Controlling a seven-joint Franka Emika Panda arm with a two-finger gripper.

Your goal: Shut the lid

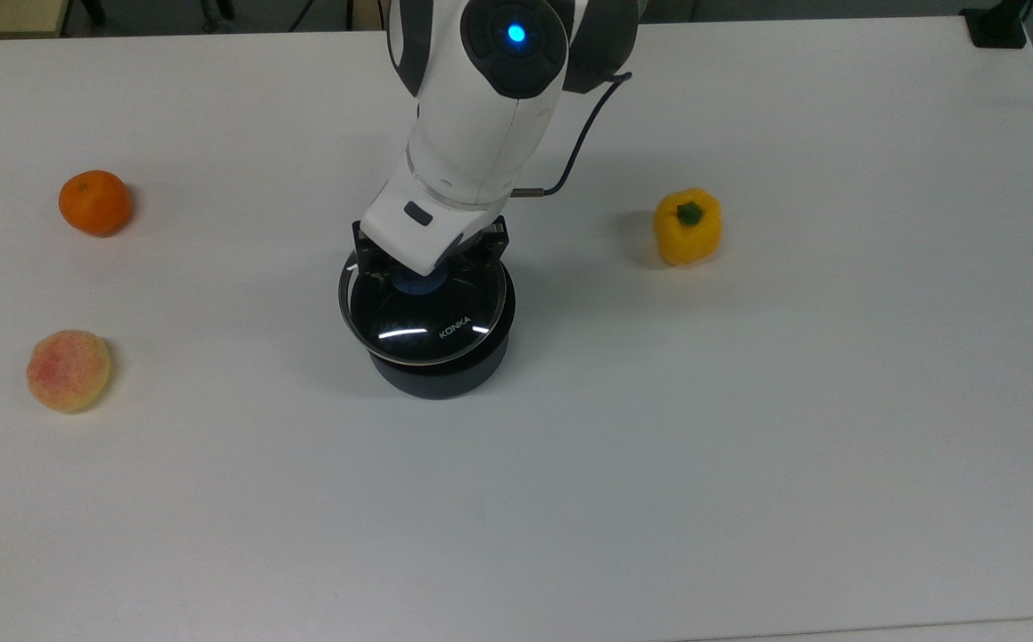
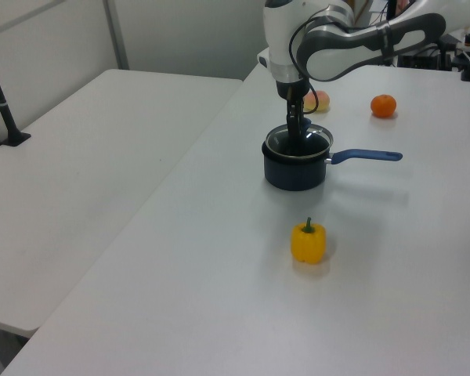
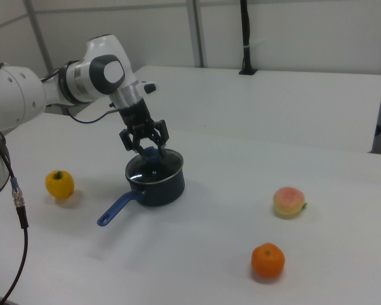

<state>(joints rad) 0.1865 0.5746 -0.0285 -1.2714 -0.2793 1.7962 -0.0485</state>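
The clear glass lid (image 1: 432, 325) with its metal rim and "KONKA" lettering is held just over the dark saucepan (image 1: 434, 374), not yet seated on its mouth. My gripper (image 1: 417, 281) points down over the lid's centre, shut on the blue knob. In the left view the gripper (image 2: 298, 129) reaches straight down onto the lid (image 2: 309, 141), and the saucepan's blue handle (image 2: 364, 156) sticks out towards the left view's right. In the right view the gripper (image 3: 146, 151) straddles the knob above the saucepan (image 3: 165, 187).
A yellow bell pepper (image 1: 687, 226) stands to the top view's right of the saucepan. An orange (image 1: 95, 202) and a peach (image 1: 69, 370) lie far to the top view's left. The white table (image 1: 748, 446) stretches wide in front.
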